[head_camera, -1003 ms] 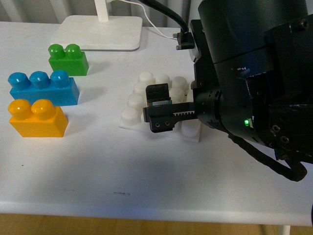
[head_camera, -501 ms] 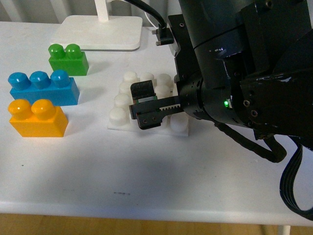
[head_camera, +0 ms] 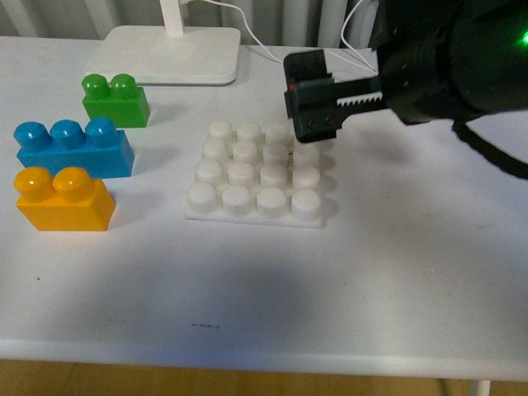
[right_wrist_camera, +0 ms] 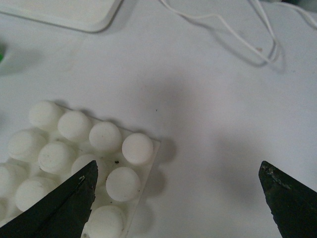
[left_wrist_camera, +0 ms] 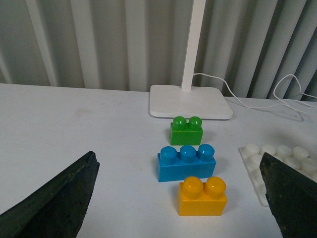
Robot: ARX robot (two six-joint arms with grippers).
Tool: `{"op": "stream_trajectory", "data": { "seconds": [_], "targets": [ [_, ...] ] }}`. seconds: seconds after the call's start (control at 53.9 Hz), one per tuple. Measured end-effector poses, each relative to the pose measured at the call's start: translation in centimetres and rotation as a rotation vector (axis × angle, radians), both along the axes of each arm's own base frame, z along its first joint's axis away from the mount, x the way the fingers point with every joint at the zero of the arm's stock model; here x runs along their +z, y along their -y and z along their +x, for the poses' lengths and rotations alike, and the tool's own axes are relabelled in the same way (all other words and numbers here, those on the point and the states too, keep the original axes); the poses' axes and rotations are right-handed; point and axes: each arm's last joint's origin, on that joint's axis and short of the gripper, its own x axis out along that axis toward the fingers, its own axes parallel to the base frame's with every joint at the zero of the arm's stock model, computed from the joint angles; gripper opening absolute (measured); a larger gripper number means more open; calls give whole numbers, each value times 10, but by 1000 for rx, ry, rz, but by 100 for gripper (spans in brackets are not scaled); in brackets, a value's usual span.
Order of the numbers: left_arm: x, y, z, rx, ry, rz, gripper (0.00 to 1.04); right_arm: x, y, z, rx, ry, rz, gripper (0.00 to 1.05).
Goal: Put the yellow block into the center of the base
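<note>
The yellow block [head_camera: 64, 200] stands on the table at the front left, with two rounded studs on top and nothing touching it. The white studded base [head_camera: 247, 218] lies flat mid-table, all its studs bare. My right gripper [head_camera: 318, 103] hangs open and empty above the base's far right corner. In the right wrist view the right gripper [right_wrist_camera: 177, 168] spans bare table beside the base [right_wrist_camera: 151, 151]. My left gripper [left_wrist_camera: 178, 161] is open and empty, well back from the yellow block [left_wrist_camera: 202, 197], which sits between its fingers' line of sight. The base [left_wrist_camera: 250, 166] shows at the edge.
A blue three-stud brick [head_camera: 73, 148] sits right behind the yellow block, and a green brick [head_camera: 115, 99] behind that. The white lamp foot [head_camera: 169, 54] stands at the back, and its cable [right_wrist_camera: 223, 25] trails across the table behind the base.
My right arm has lifted and drawn back to the right, off the base. The base slid a little left earlier and now lies fully uncovered.
</note>
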Motion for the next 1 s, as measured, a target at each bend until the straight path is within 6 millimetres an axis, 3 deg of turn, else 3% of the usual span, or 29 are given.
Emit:
{"op": "stream_trajectory", "data": {
  "seconds": [0.111,0.278,0.65,0.835,0.928,1.003],
  "targets": [
    [0,0,0,0,0,0,98,24,14,-1,-22,51,37,95],
    [0,0,0,0,0,0,98,62,56,-19,-113,132,82,95],
    [0,0,0,0,0,0,98,142,157,-96,-390,386,127,95],
    [0,0,0,0,0,0,98,153,178,-128,-450,439,129,95],
    [0,0,0,1,0,0,98,147,178,-141,-337,566,138,81],
    [0,0,0,0,0,0,98,130,174,-152,-309,614,128,65]
  ]
}}
